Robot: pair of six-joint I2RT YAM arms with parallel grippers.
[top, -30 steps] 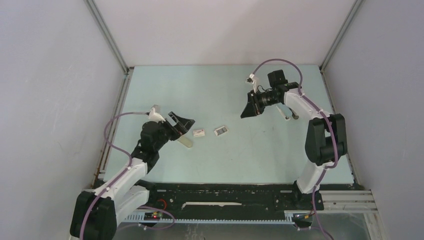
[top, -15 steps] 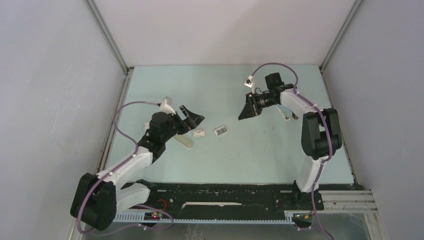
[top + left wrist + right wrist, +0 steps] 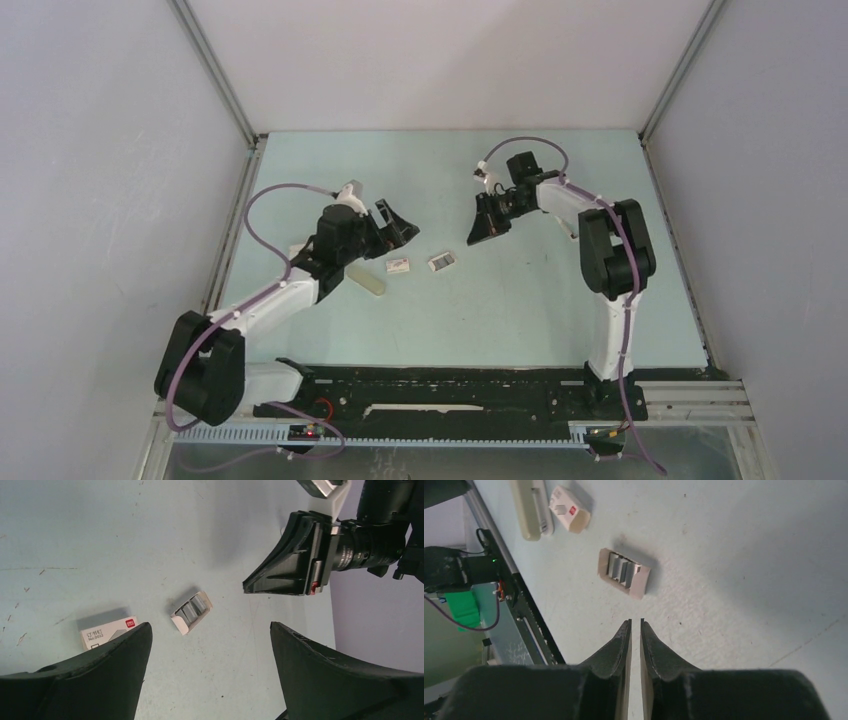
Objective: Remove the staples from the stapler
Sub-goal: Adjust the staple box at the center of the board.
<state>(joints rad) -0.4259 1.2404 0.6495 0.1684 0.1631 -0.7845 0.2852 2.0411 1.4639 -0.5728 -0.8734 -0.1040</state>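
Left gripper (image 3: 209, 629) gapes wide, empty; right gripper (image 3: 635, 623) is pinched together, empty. Grey staples (image 3: 193, 608) lie in an open box (image 3: 178, 622) near the stapler (image 3: 530, 502). Unloading may be done.

Two small card boxes, lying on a pale green surface (image 3: 100, 540).
White labelled box (image 3: 107, 631) sleeve: partly hidden behind one of the left fingers (image 3: 90, 680). Open box (image 3: 191, 612): ahead, between the left fingers; just ahead of the right fingers (image 3: 616, 650).
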